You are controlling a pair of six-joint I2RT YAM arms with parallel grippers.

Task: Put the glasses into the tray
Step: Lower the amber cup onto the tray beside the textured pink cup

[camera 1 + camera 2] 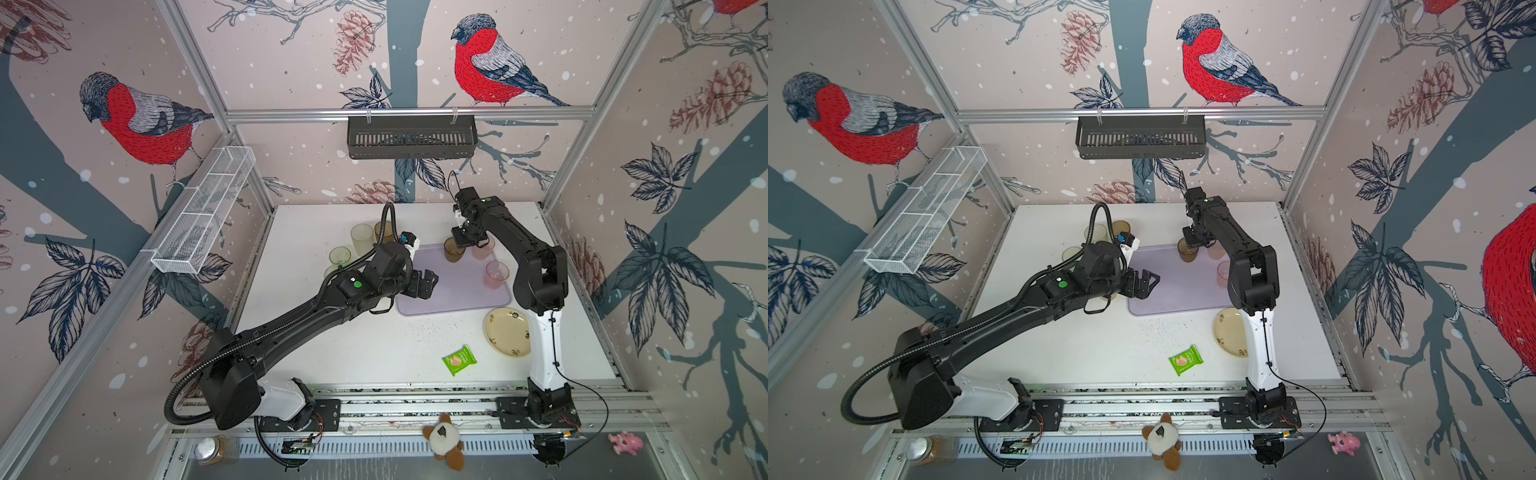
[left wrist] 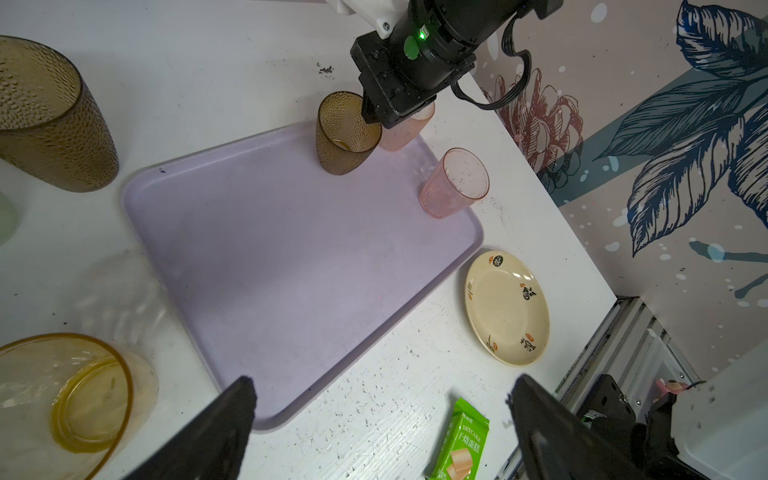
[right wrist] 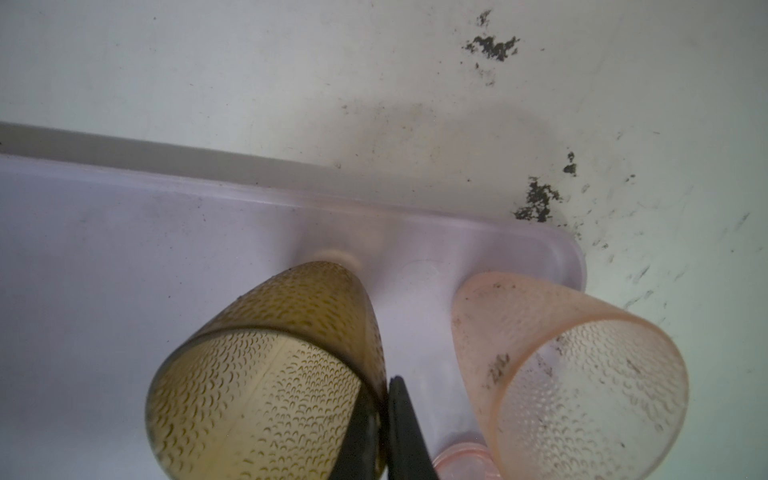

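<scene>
Right fingers (image 3: 401,415) were clamped on rim of brown glass (image 1: 453,251) at tray (image 1: 457,301) upper edge in both top views, beside pink glass (image 1: 484,249). Second pink glass (image 1: 496,275) stood on tray right side. Left fingers (image 2: 224,428) were spread wide, empty, above tray left edge. Pale glass (image 1: 361,237) and green glass (image 1: 340,255) sat on tabletop (image 1: 353,340), upper left of tray.

Bullfinch-print wall panels (image 1: 291,62) on three sides; aluminium rail (image 1: 291,115) upper centre carries black slotted basket (image 1: 411,141); white mesh rack (image 1: 203,212) at left.
</scene>
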